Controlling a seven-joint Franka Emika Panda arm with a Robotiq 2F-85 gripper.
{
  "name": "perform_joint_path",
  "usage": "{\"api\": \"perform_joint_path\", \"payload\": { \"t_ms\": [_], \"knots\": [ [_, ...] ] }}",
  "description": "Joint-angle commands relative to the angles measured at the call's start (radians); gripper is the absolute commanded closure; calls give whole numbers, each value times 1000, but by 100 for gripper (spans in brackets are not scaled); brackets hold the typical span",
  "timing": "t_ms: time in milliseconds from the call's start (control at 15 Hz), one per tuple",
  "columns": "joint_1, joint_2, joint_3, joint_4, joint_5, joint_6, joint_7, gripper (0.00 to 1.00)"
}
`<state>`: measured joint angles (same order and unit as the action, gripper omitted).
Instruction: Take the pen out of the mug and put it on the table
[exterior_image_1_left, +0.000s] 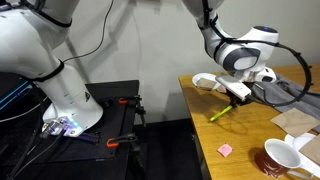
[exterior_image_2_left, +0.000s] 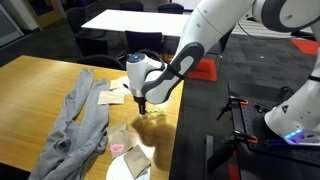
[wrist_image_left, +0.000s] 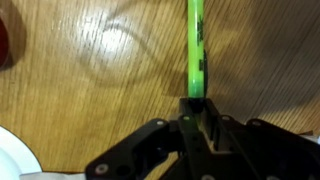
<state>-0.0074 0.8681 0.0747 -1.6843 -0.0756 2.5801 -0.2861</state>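
Out of the mug (exterior_image_1_left: 283, 158) and well apart from it, the yellow-green pen (exterior_image_1_left: 220, 113) slants down, its free tip low over the wooden table (exterior_image_1_left: 255, 130). Whether it touches cannot be told. The Robotiq gripper (wrist_image_left: 196, 106) has its jaws closed on the pen's upper end, apparently holding it low so it can be laid flat rather than dropped. A pink scrap (exterior_image_1_left: 226, 150) lies beside the mug.
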Motion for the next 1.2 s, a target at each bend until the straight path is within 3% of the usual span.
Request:
{"api": "perform_joint_path", "payload": {
  "t_ms": [0,67,333,600,733,1133],
  "knots": [
    [23,29,-24,35,-23,17,40,96],
    [27,32,-28,41,-22,9,46,66],
    [40,21,-38,42,-23,1,66,35],
    [40,-66,-25,-18,-18,1,60,5],
    [22,-133,-2,-59,-6,-6,35,0],
    [-1,-362,14,-199,16,-35,18,0]
  ]
}}
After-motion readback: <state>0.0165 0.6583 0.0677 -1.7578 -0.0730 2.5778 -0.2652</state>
